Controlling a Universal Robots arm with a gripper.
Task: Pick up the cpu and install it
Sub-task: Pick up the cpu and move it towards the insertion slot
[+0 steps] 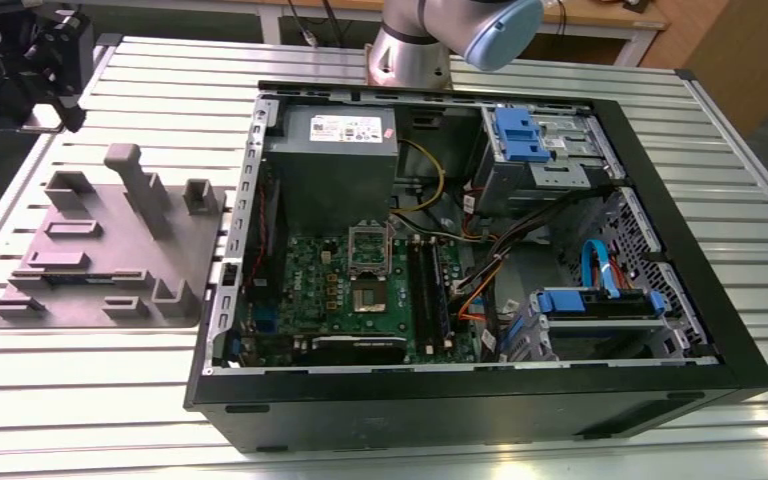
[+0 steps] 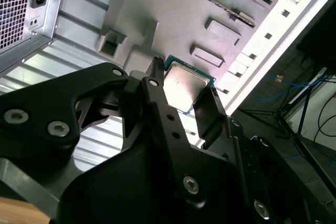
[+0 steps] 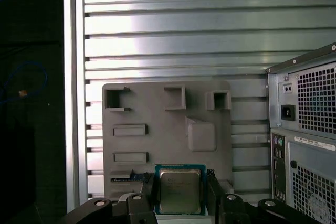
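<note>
Your gripper [image 3: 180, 199] is closed to a narrow gap on the cpu [image 3: 180, 188], with one finger on each opposite edge. You see the chip held in the air near the grey holder plate [image 3: 157, 111], which lies beside the computer case [image 3: 307, 129]

computer case [image 1: 491, 410] lies on the slatted table [image 1: 91, 420]; fixture plate [image 1: 97, 250] just beside it, on the exterior view's left. inside the case the motherboard [image 1: 357, 290] lies flat, power supply [image 1: 337, 140] beyond it, toward the arm [image 1: 418, 45]. in both wrist views the cpu [image 3: 180, 191] [image 2: 185, 85] sits clamped between the fingers of the gripper [image 3: 181, 182] [image 2: 184, 80], fixture plate beyond.
</note>
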